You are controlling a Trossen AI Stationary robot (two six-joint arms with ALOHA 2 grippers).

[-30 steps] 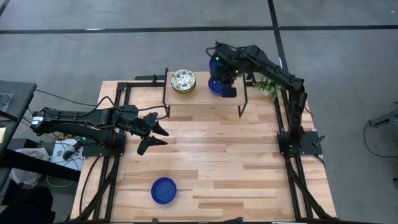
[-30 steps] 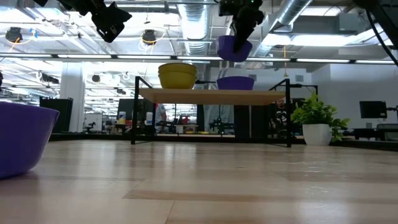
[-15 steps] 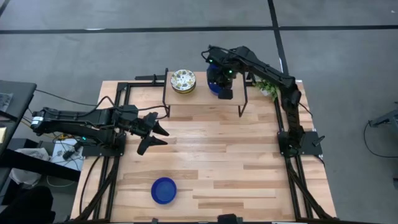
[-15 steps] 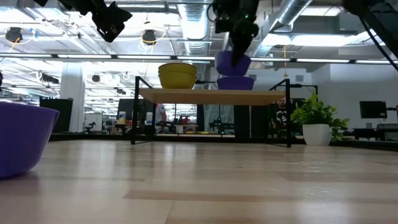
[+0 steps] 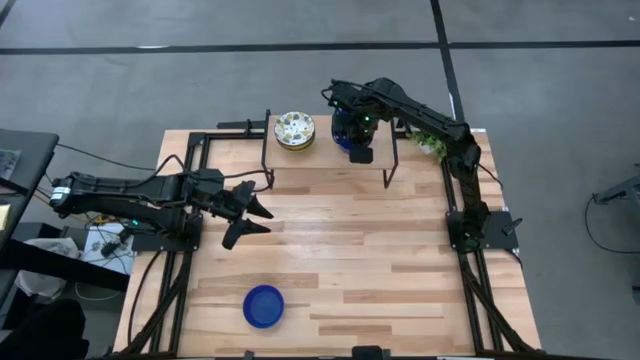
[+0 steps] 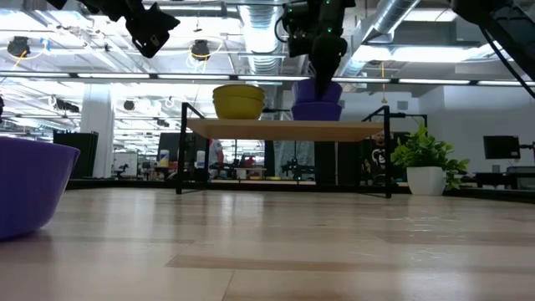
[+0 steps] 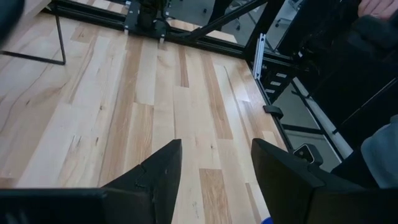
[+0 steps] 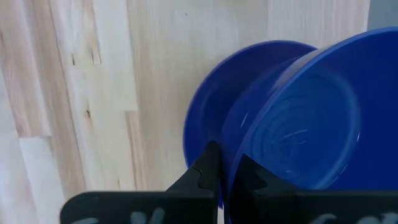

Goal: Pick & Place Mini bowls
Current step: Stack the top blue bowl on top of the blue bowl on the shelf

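Observation:
My right gripper (image 5: 354,136) is over the raised wooden shelf (image 5: 325,158) at the table's far side, shut on a blue mini bowl (image 6: 317,89). That bowl is tilted just above a second blue bowl (image 6: 316,110) standing on the shelf. I cannot tell whether the two bowls touch. A stack of white patterned bowls (image 5: 295,130) stands on the shelf's left part. Another blue bowl (image 5: 263,306) sits on the table near the front edge. My left gripper (image 5: 252,216) hovers open over the table's left part, holding nothing. My right gripper pinches the held bowl's rim (image 8: 229,160) between its two fingers, one finger (image 8: 252,177) inside the bowl and one (image 8: 206,167) outside. The fingers come from above, pointing steeply down. The bowl hangs tilted over the shelf's blue bowl (image 8: 211,106).
A small potted plant (image 5: 430,140) stands at the far right beside the shelf. Black frame rails (image 5: 190,160) run along the table's sides. Bare wood lies between the shelf and the front bowl.
My right gripper has come down and a little toward the table's left with the blue bowl, tipping more steeply downward. The bowl was well above the shelf's blue bowl and now sits close over it.

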